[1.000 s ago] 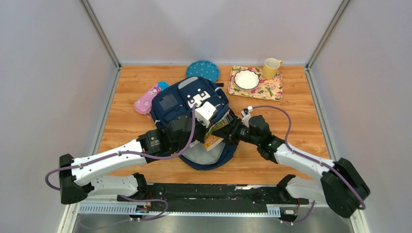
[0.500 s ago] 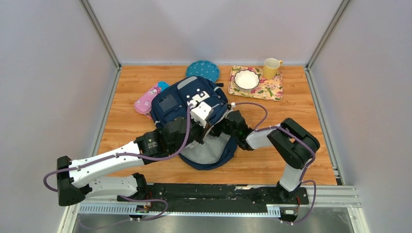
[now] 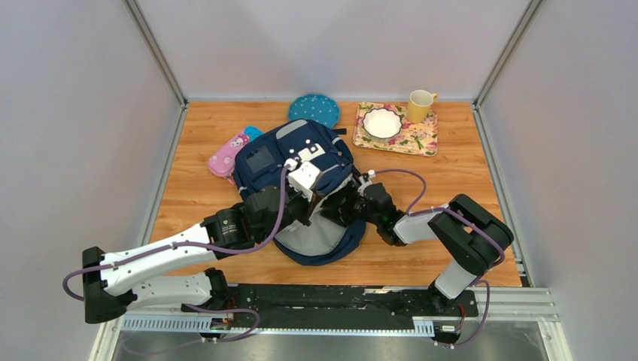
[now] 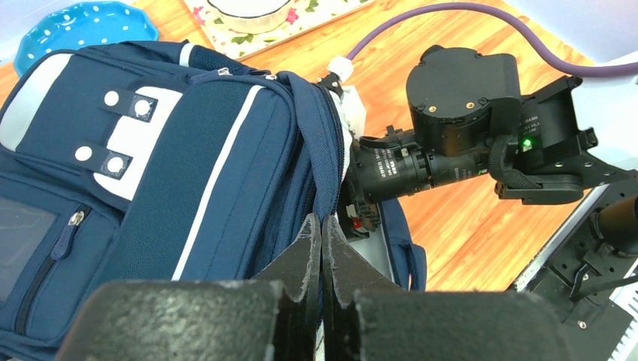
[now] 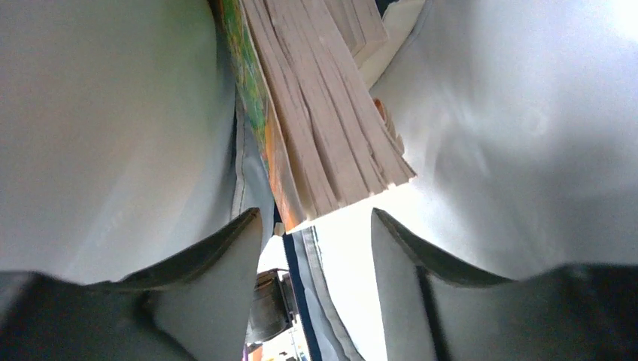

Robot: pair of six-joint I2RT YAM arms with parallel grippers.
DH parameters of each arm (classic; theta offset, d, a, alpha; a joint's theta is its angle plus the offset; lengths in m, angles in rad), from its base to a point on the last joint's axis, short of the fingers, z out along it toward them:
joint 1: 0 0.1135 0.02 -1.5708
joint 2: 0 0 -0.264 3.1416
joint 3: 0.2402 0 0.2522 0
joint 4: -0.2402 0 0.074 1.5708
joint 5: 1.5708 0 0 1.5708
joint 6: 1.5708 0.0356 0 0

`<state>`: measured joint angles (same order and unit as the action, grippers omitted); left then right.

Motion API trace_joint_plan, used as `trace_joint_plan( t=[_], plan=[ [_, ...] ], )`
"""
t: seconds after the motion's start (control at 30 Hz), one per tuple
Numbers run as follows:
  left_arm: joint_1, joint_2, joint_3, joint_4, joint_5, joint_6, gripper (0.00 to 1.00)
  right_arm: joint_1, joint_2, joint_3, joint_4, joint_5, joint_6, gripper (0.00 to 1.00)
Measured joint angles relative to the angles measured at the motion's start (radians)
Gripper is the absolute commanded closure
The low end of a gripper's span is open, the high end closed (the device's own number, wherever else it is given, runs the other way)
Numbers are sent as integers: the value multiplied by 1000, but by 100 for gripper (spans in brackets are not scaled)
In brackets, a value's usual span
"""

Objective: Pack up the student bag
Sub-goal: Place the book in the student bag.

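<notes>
Wooden table (image 3: 481, 173), navy fabric student bag (image 3: 263, 162) — fanned book pages (image 5: 331, 135).

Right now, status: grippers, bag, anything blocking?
Left gripper shut, pinching student bag at its opening rim. Right gripper open inside the bag, books just ahead of its fingertips. Nothing blocking visible.

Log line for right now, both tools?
left tool shut on student bag rim | right tool open inside it | book inside, unheld

**The student bag (image 3: 267, 165) lies open**

Navy fabric, front side up, with zip pockets, a white patch and thin pale stripes. Its grey top panel sits just beside the blue dotted plate (image 3: 314, 110). At the end away from that plate the main compartment gapes, pale lining showing.
</notes>
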<state>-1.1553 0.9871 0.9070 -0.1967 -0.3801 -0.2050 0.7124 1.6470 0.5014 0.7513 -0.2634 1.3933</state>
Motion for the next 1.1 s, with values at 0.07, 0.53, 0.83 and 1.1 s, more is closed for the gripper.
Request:
trace_joint_plan(
  t=[0.07,0.53,0.83,1.1],
  plan=[
    [0,0,-2,0,0,0,100,4,-10,-17,12,1,7,63],
    [-1,-2,-10,16,4,-8,100,18,151,162,109,92,84,80],
    [-1,2,-25,31,-3,-26,100,14,93,47,182,129,79,45],
    [-1,2,-55,61,-3,-48,100,12,-526,-140,-157,135,-129,37]
  ],
)
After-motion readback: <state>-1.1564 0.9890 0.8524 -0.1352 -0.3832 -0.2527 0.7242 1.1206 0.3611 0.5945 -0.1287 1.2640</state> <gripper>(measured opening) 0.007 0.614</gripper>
